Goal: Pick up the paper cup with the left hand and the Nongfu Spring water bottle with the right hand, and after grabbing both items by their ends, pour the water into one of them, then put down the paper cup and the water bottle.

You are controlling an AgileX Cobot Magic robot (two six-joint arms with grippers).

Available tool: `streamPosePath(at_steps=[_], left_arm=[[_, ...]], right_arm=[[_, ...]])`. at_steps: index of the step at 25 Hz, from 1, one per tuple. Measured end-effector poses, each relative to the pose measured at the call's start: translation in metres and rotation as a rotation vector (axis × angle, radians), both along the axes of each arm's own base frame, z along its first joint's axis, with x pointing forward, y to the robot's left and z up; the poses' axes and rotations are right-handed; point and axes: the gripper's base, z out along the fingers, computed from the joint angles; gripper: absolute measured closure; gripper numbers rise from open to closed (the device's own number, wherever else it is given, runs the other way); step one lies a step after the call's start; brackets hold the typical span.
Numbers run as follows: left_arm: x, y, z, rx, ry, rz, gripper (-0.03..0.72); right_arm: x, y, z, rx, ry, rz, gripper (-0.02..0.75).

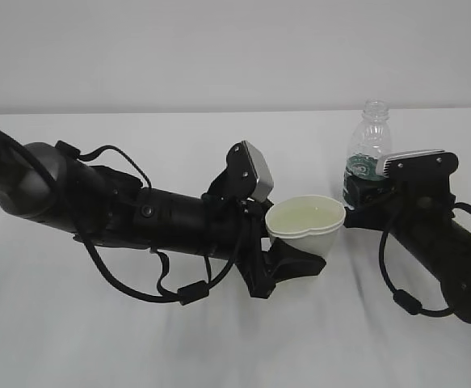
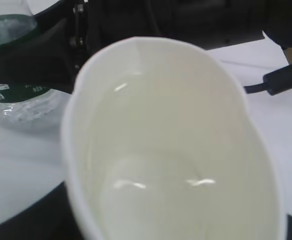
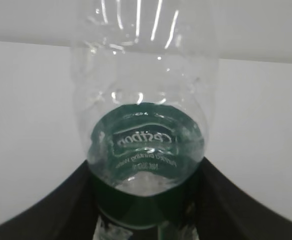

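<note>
The white paper cup point(image 1: 305, 217) sits in my left gripper point(image 1: 298, 257), which is shut on its lower part and squeezes the rim out of round. In the left wrist view the paper cup point(image 2: 176, 125) fills the frame, with clear water point(image 2: 156, 187) glinting in its bottom. Just right of the cup the C'estbon water bottle point(image 1: 369, 144) stands upright and uncapped. My right gripper point(image 1: 371, 194) is shut on its green label band. From the right wrist the bottle point(image 3: 146, 100) looks nearly empty between the black fingers point(image 3: 40, 210). Its base is hidden.
A white cloth-covered table point(image 1: 219, 339) runs under both arms to a pale wall behind. The left arm point(image 1: 138, 214) lies low across the left half with looping cables point(image 1: 178, 291). The right arm point(image 1: 453, 250) comes in from the lower right.
</note>
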Motion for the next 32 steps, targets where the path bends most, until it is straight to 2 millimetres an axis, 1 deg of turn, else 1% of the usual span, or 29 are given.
streamPosePath(at_steps=[10,12,16,18,26,32], left_arm=[[0.0000,0.0000,0.0000,0.000,0.000,0.000,0.249],[0.0000,0.0000,0.0000,0.000,0.000,0.000,0.249],[0.0000,0.0000,0.0000,0.000,0.000,0.000,0.249],[0.0000,0.0000,0.0000,0.000,0.000,0.000,0.249],[0.0001,0.0001,-0.0002,0.002,0.000,0.002,0.249],[0.0005,0.0004,-0.0008,0.010,-0.001,0.006,0.249]], right_arm=[[0.0014,0.0007,-0.0035,0.035,-0.002,-0.005,0.332],[0.0014,0.0010,-0.0035,0.046,0.001,-0.004,0.300],[0.0013,0.0015,-0.0035,0.069,0.006,-0.005,0.204],[0.0013,0.0015,-0.0036,0.072,0.007,-0.005,0.179],[0.0008,0.0029,-0.0042,0.075,0.010,0.011,0.139],[-0.0081,0.0024,-0.0091,0.067,0.042,0.027,0.137]])
